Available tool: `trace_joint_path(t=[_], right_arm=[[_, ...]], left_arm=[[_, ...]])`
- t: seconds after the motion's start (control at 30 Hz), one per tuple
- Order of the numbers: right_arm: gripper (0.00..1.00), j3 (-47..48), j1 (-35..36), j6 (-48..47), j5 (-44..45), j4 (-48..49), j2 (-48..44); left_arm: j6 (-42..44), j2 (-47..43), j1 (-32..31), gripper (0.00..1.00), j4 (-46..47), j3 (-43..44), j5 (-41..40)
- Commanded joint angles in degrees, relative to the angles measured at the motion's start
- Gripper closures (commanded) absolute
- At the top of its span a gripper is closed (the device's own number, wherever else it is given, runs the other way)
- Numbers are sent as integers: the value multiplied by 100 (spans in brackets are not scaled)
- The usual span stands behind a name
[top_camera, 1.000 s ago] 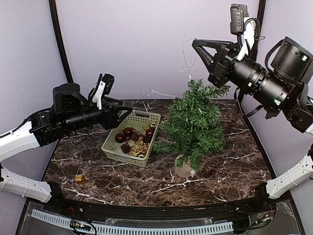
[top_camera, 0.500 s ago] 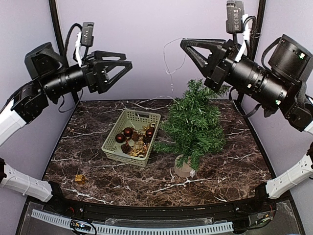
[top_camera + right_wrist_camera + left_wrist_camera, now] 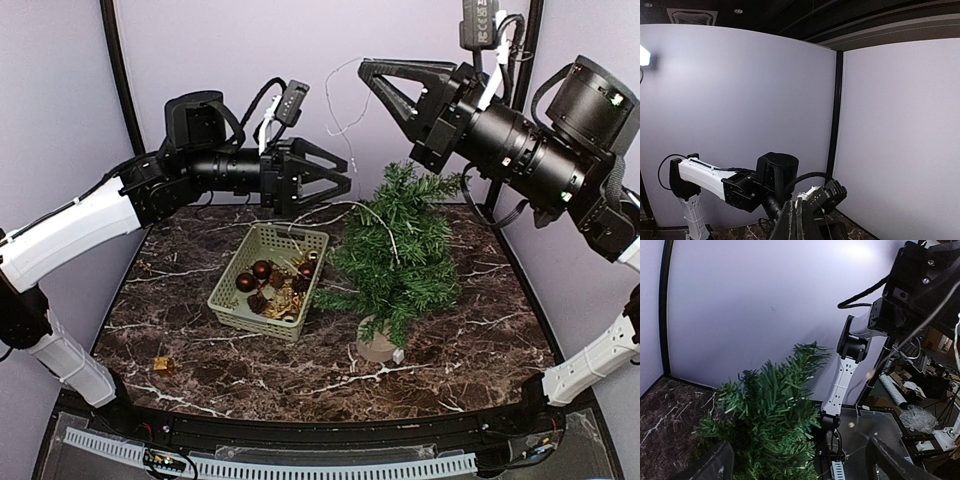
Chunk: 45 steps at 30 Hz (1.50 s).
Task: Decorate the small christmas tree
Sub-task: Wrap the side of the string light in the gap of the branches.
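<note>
Dark marble table (image 3: 470,340) holds the small christmas tree (image 3: 398,262) right of centre, beside a green basket (image 3: 232,290). Left gripper (image 3: 349,176) gapes wide above the basket; right gripper (image 3: 366,68) pinches a thin wire (image 3: 331,120) overhead.

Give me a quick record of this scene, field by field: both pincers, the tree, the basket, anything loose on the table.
small christmas tree: upright on the table, no ornaments hung
basket: beside the tree, holds dark red balls and gold pieces
left pincer: open, empty, raised above the basket's far end
right pincer: shut on a thin wire, high above the tree
thin wire: drapes over the tree
loose: small gold piece near the left arm's base
</note>
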Motion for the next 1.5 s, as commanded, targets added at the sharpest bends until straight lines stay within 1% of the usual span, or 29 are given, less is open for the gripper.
trace_joint_path(t=[0.0, 0.13, 0.23, 0.43, 0.6, 0.67, 0.7, 0.73, 0.77, 0.8, 0.83, 0.87, 0.9, 0.93, 0.97, 1.07, 1.1, 1.17, 1.3, 1.47], right_arm=[[100, 144, 49, -97, 109, 327, 36], [100, 51, 54, -80, 181, 369, -6], [100, -13, 53, -76, 214, 413, -29], [100, -96, 46, -72, 229, 467, -44], [100, -147, 54, -85, 265, 503, -92], [100, -179, 49, -93, 286, 516, -116], [100, -198, 54, -101, 311, 533, -125], [100, -222, 53, -114, 348, 553, -140], [100, -242, 51, -119, 389, 574, -157], [100, -274, 54, -131, 443, 607, -172], [100, -312, 54, -141, 492, 635, -192], [100, -344, 49, -162, 566, 676, -209], [100, -385, 47, -198, 658, 716, -227], [100, -419, 52, -232, 778, 760, -245], [100, -453, 49, -268, 939, 806, -255], [100, -490, 54, -405, 1401, 853, -287], [100, -494, 50, -438, 1504, 855, -304], [100, -503, 50, -519, 1648, 839, -346], [100, -518, 54, -675, 1977, 875, -468], [100, -509, 53, -1042, 2496, 969, -472]], left_arm=[[-93, -142, -124, 6, 355, 224, 512], [-278, -217, -150, 6, 692, 11, 630], [-404, -183, -176, 6, 862, 15, 685], [-426, 168, -300, 6, 754, 286, 665], [-381, 301, -380, 7, 571, 390, 348], [-397, 320, -385, 8, 584, 397, 347], [-405, 330, -388, 15, 603, 398, 377], [-438, 338, -393, 19, 648, 398, 459], [-466, 344, -397, 34, 679, 383, 499], [-528, 340, -400, 41, 766, 368, 604], [-568, 316, -396, 51, 817, 314, 651], [-641, 291, -393, 57, 948, 268, 688], [-677, 215, -397, 67, 1009, 174, 629], [-717, 166, -398, 71, 1101, 119, 571], [-706, 48, -399, 76, 1108, 23, 334], [-344, -352, -381, 81, 772, -140, -443], [-243, -443, -369, 81, 684, -233, -860], [57, -670, -299, 83, 373, -345, -1323], [413, -977, -91, 85, -91, -370, -2108], [740, -1181, 167, 86, -295, -315, -2735]])
